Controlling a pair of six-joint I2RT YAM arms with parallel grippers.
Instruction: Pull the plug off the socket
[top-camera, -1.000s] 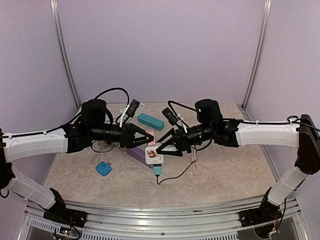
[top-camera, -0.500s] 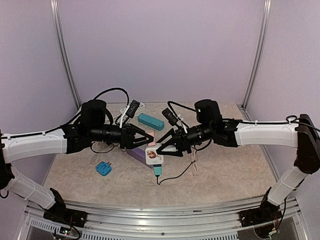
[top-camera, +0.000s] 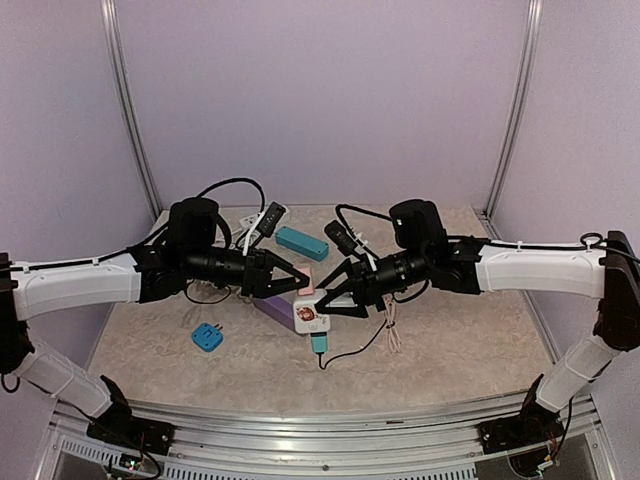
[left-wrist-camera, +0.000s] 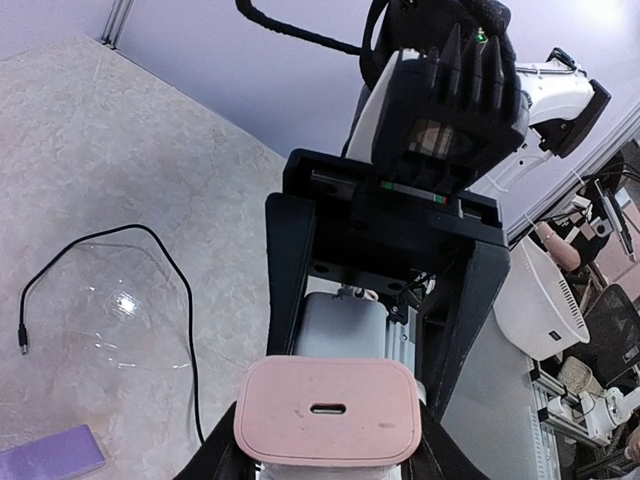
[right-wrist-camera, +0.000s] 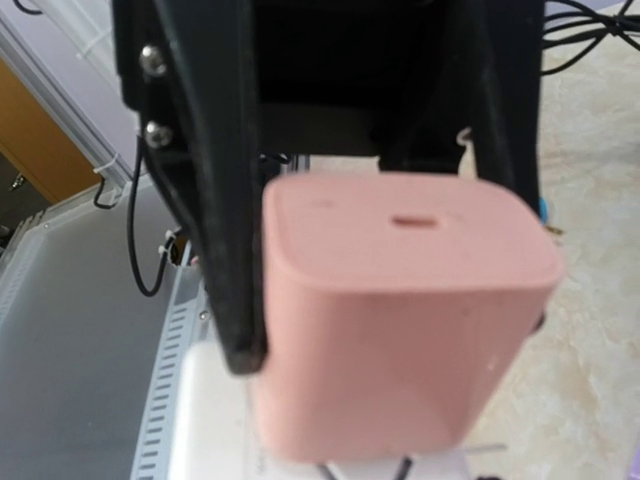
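Lilac walls and two metal corner posts enclose a mottled stone-pattern bench (top-camera: 450, 350). The left arm (top-camera: 80, 285) and right arm (top-camera: 540, 268) reach inward from opposite sides and meet nose to nose over the middle of the bench, so that each can pull against the other.

The left tool (top-camera: 298, 282) is closed to a narrow gap on the pink plug (left-wrist-camera: 328, 410). Its fingers clamp the plug's two flanks and leave the port face clear. The right tool (top-camera: 325, 293) stands somewhat wider and appears to hold the white socket (top-camera: 311, 318) from the opposite side, bracing it so that it cannot follow the plug. Both task items therefore hang between the tools, raised off the bench at centre. The plug sits directly against the socket. Whether its pins have begun to leave cannot be told.

A teal connector (top-camera: 317, 343) hangs from the socket's near end, and its black cable (top-camera: 355, 348) trails slack to the right.

A purple box (top-camera: 268, 308) lies on the bench just left of the socket. A teal box (top-camera: 302, 243) lies farther back, and a small blue adapter (top-camera: 207, 337) lies near left. All three are clear of the line of pull.
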